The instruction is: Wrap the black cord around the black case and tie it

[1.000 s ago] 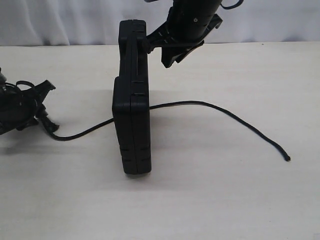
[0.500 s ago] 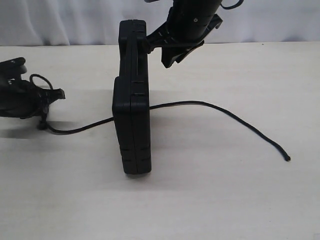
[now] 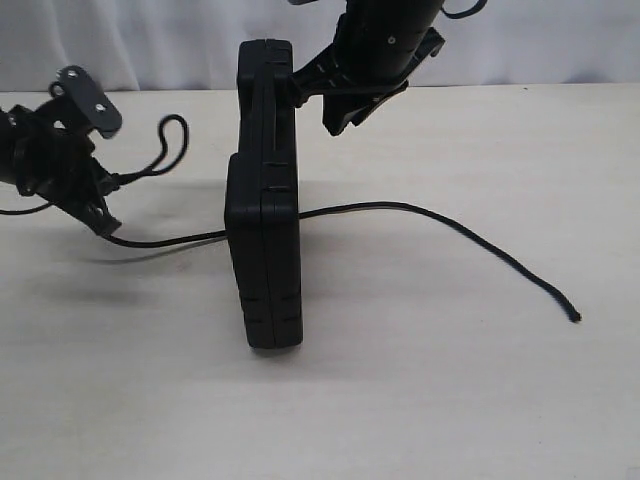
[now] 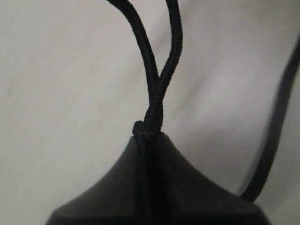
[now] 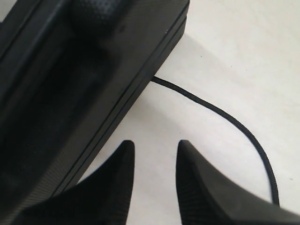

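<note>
Pale cream tabletop (image 3: 430,380) fills most of the exterior view, with a white drape (image 3: 560,40) hanging behind its far edge. Across it lies the black cord (image 3: 400,206). Its free end (image 3: 575,317) rests frayed on the table well to the right. From there the cord curves back leftward to the black case (image 3: 263,230) and disappears at the case's right side. It shows again on the case's left side, low along the table. Whether it passes beneath the case or behind it, I cannot tell.

The case stands upright on one narrow edge near the middle of the table, its seam facing the exterior camera.

Left of the case the cord rises off the table to my left gripper (image 4: 150,145). The jaws there are pressed together on the cord. Two strands come out side by side from the closed tips, with a small knot (image 4: 138,127) sitting right at them. One strand bends into a loose loop (image 3: 175,135) in the air between that gripper and the case.

My right gripper (image 5: 155,145) hangs beside the upper part of the case, on its right. Its jaws are parted, with bare table showing between the two fingers (image 5: 124,159) and nothing held. The case wall runs just beside one of them.
</note>
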Robot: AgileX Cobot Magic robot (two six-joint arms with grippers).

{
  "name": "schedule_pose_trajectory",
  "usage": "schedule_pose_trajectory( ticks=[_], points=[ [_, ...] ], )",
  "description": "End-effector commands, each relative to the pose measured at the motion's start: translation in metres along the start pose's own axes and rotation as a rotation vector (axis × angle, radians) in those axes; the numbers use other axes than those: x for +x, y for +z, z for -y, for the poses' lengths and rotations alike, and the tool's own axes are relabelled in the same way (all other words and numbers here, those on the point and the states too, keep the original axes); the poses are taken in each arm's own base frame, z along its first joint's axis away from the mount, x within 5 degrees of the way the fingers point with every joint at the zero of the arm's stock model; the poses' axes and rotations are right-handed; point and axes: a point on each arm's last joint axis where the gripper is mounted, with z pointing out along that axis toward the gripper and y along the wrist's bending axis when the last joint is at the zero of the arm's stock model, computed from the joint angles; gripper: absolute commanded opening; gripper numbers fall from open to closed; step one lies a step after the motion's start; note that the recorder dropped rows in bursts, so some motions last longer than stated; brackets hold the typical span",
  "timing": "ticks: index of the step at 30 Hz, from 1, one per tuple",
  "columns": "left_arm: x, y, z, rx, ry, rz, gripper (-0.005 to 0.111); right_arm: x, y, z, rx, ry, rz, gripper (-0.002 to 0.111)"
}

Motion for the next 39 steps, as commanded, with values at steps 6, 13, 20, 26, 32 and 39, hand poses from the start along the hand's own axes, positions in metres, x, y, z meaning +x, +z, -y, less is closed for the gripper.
schedule_pose_trajectory(
  ticks=[6,13,20,26,32,39],
  points=[
    [-0.029,-0.024,0.005,-0.074,0.219,0.097,0.000,0.001,-0.003,0.001,0.002,-0.004,0.003,0.030],
    [-0.035,-0.049,0.015,0.033,0.273,0.135,0.000,0.001,-0.003,0.003,0.026,0.014,0.001,0.030],
    [-0.044,-0.086,0.017,0.034,0.339,0.198,0.000,0.001,-0.003,0.004,0.035,0.021,0.000,0.030],
    [-0.044,-0.099,0.024,0.099,0.365,0.208,0.000,0.001,-0.003,0.004,0.029,0.035,0.001,0.030],
    [-0.040,-0.100,0.029,0.153,0.413,0.180,0.000,0.001,-0.003,0.003,0.026,0.046,-0.001,0.030],
    [-0.042,-0.114,0.021,0.037,0.488,0.177,0.000,0.001,-0.003,0.002,0.020,0.048,-0.001,0.030]
  ],
)
